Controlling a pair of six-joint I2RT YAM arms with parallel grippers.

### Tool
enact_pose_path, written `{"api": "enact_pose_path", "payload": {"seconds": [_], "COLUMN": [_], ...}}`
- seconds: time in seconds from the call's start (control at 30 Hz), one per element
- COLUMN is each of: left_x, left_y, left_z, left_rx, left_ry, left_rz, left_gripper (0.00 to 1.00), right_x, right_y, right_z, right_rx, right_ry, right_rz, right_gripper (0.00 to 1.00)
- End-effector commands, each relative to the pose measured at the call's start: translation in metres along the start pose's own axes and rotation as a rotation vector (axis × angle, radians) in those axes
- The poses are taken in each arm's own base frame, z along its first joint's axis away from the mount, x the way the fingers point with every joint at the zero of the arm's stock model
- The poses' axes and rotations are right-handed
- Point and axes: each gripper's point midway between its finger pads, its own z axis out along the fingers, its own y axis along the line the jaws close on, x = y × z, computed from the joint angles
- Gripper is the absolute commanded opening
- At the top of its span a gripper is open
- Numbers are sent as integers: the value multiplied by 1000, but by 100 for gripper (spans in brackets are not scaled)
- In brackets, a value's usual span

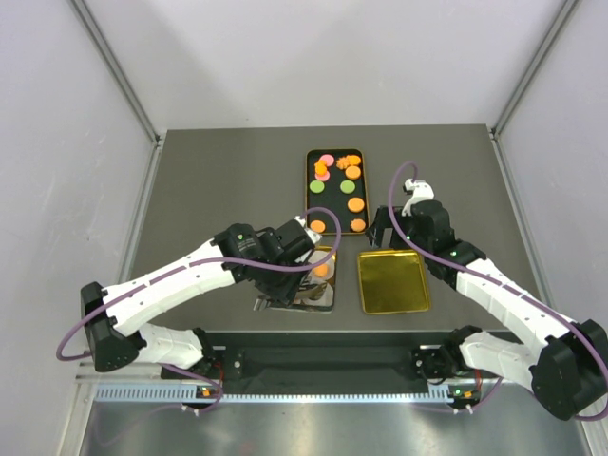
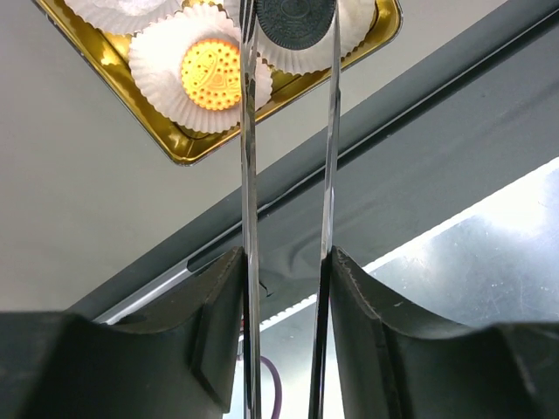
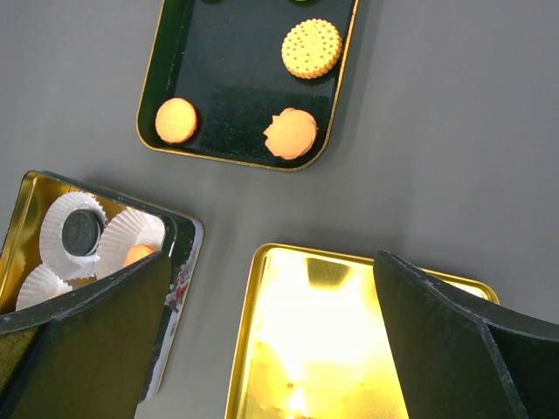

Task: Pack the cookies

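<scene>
Several cookies lie on the black tray (image 1: 334, 211): pink (image 1: 327, 159), green (image 1: 316, 186) and orange (image 1: 355, 204). Three orange ones show in the right wrist view (image 3: 312, 48). My left gripper (image 1: 306, 245) (image 2: 286, 262) is shut on metal tongs (image 2: 249, 175), over the gold tin (image 1: 306, 298) (image 2: 175, 144). The tong tips flank a black sandwich cookie (image 2: 293, 17) (image 3: 80, 231) lying in a white liner. An orange cookie (image 2: 210, 74) sits in the liner beside it. My right gripper (image 1: 385, 228) (image 3: 271, 262) is open and empty above the far edge of the gold lid (image 1: 392, 282) (image 3: 349, 332).
The tin holds several white paper liners (image 3: 131, 229). The tin and lid lie side by side near the table's front edge (image 2: 367, 131), with the tray just behind them. Grey walls close in the table's left, right and back.
</scene>
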Motion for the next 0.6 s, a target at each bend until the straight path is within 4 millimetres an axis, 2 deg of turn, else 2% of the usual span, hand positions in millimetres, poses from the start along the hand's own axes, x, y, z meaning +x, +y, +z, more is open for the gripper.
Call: {"api": "enact_pose_path", "payload": {"seconds": [0.0, 0.2, 0.33, 0.43, 0.57], "left_x": [-10, -12, -12, -18, -45], "left_y": [-6, -5, -3, -3, 4], "left_z": [-4, -6, -7, -17, -48], "left_rx": [28, 25, 16, 14, -10], "left_ry": [-54, -66, -67, -101, -247], "left_rz": [-8, -3, -5, -8, -36], "left_gripper": [47, 52, 51, 49, 48], "right_x": [-25, -25, -25, -26, -26], "right_y": [8, 9, 9, 9, 9], "right_z": [-3, -3, -3, -3, -3], "right_rx": [-22, -24, -24, -22, -25], "right_ry": [-62, -63, -64, -63, -66], "right_rz": [-10, -10, -11, -11, -11], "right_gripper": [100, 100, 100, 100, 100]}}
